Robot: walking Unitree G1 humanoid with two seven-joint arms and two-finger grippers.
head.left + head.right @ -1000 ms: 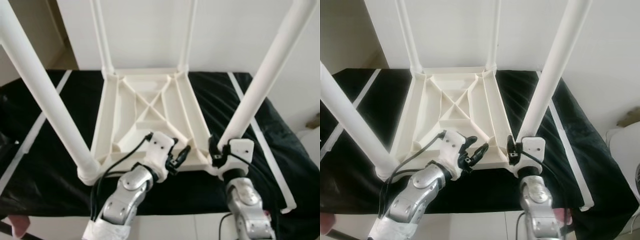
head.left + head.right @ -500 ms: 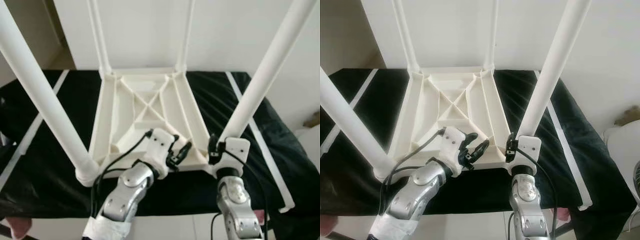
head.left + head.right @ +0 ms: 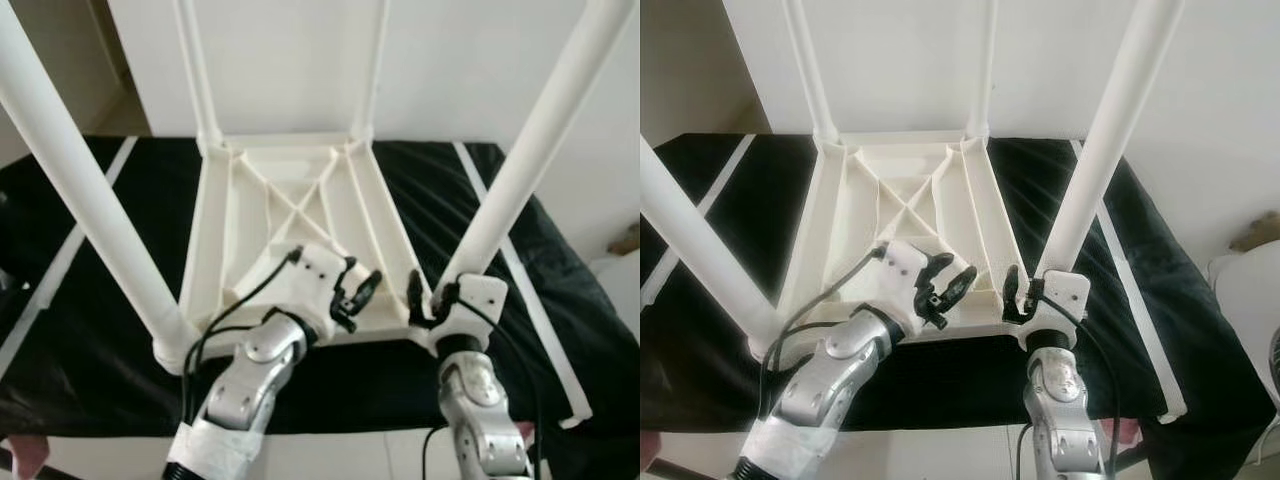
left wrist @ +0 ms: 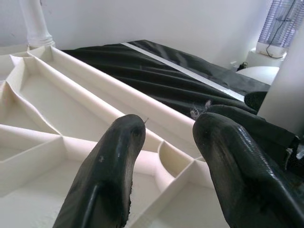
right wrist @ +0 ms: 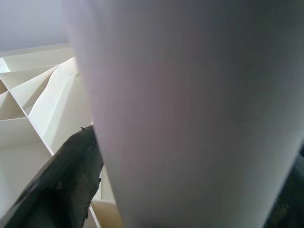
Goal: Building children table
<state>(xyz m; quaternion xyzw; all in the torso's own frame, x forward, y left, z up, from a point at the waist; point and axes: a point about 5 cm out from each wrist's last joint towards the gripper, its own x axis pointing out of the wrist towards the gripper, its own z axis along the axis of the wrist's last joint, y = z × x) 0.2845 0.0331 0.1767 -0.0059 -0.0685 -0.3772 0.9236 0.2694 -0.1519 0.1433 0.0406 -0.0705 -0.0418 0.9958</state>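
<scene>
At the near edge of the black-draped bench [image 3: 90, 330], the near right leg [image 3: 520, 180] of an upturned white children's table [image 3: 290, 220] is between the right gripper's open fingers at its base. The left gripper [image 3: 352, 298] is held open, empty, over the ribbed underside's near edge.

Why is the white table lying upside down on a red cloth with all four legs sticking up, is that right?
Nearly right, but the cloth is black, not red, as the left eye view shows. The white table does lie upside down on it with four legs up. The right gripper is at the base of the near right leg.
</scene>
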